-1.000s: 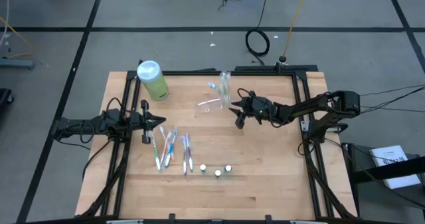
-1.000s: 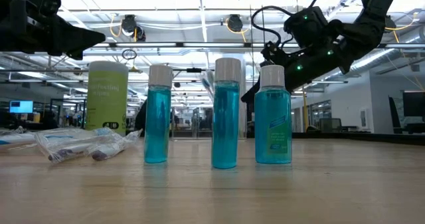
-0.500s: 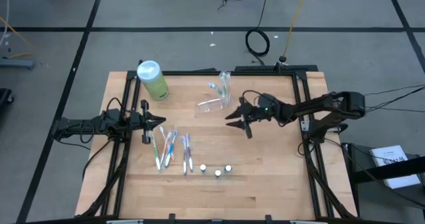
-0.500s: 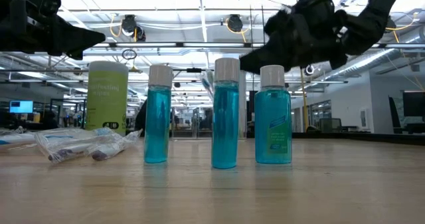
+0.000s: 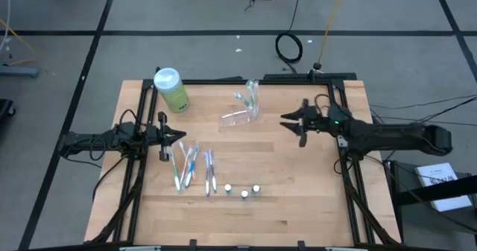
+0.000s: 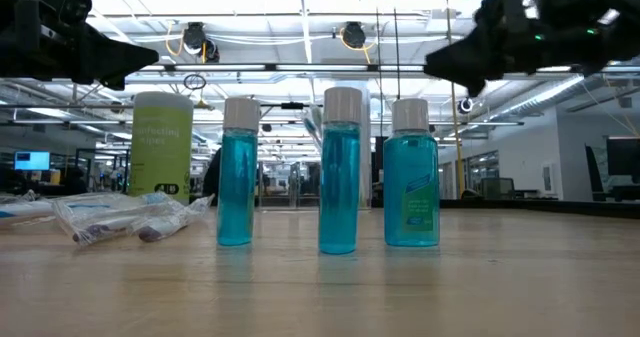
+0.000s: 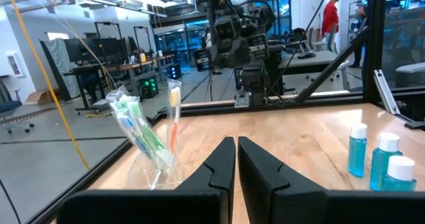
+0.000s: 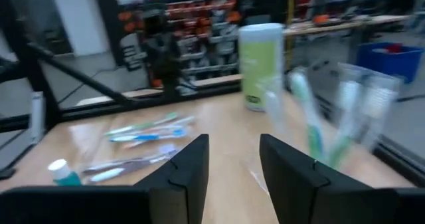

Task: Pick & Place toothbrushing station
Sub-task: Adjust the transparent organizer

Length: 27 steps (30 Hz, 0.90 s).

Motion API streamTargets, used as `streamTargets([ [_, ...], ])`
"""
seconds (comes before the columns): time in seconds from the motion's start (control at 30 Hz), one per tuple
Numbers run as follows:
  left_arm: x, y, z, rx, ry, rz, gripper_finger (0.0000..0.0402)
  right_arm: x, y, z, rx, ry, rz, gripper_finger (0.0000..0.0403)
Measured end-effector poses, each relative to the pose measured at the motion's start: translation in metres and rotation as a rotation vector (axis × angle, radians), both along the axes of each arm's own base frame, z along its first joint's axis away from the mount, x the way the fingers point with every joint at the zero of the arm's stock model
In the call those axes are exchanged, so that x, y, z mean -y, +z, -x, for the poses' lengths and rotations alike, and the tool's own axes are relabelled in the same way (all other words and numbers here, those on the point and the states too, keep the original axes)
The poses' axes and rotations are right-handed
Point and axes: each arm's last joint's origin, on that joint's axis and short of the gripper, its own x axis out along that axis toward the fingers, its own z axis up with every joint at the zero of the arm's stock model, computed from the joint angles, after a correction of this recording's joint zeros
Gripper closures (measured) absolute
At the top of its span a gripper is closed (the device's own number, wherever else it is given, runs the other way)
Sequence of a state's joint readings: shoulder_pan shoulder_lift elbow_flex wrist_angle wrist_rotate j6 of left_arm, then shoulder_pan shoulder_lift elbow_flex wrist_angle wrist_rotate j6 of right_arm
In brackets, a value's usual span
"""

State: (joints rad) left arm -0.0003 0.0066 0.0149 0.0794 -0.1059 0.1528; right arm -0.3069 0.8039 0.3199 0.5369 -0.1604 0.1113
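Note:
The toothbrushing station is a clear plastic holder with toothbrushes standing in it. It rests by its base on the table's far middle. It also shows in the left wrist view and, blurred, in the right wrist view. My right gripper is open and empty, to the right of the station and apart from it; it also shows in its own wrist view and high in the low view. My left gripper is shut and empty at the table's left, and its wrist view shows the same.
A light-green bottle with a white cap stands at the far left. Several wrapped toothbrushes lie left of the middle. Three small blue bottles stand near the front. Bare wood lies at the table's right and near side.
My right gripper has drawn back from beside the station toward the table's right edge and has risen in the low view. The station has stayed where it was.

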Motion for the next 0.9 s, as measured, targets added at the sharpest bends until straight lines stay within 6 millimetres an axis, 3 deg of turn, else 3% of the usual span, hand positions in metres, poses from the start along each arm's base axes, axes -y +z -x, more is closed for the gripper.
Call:
streamTargets([
  [0.37, 0.000, 0.000, 0.000, 0.000, 0.000, 0.000, 0.0376, -0.009, -0.036, 0.045, 0.073, -0.183, 0.068, 0.0277],
  [0.7, 0.000, 0.000, 0.000, -0.001, 0.000, 0.000, 0.0376, -0.011, -0.027, 0.061, 0.178, -0.270, 0.113, 0.0277],
  [0.9, 0.000, 0.000, 0.000, -0.001, 0.000, 0.000, 0.0376, -0.014, -0.033, 0.068, 0.133, -0.267, 0.096, 0.0277],
])
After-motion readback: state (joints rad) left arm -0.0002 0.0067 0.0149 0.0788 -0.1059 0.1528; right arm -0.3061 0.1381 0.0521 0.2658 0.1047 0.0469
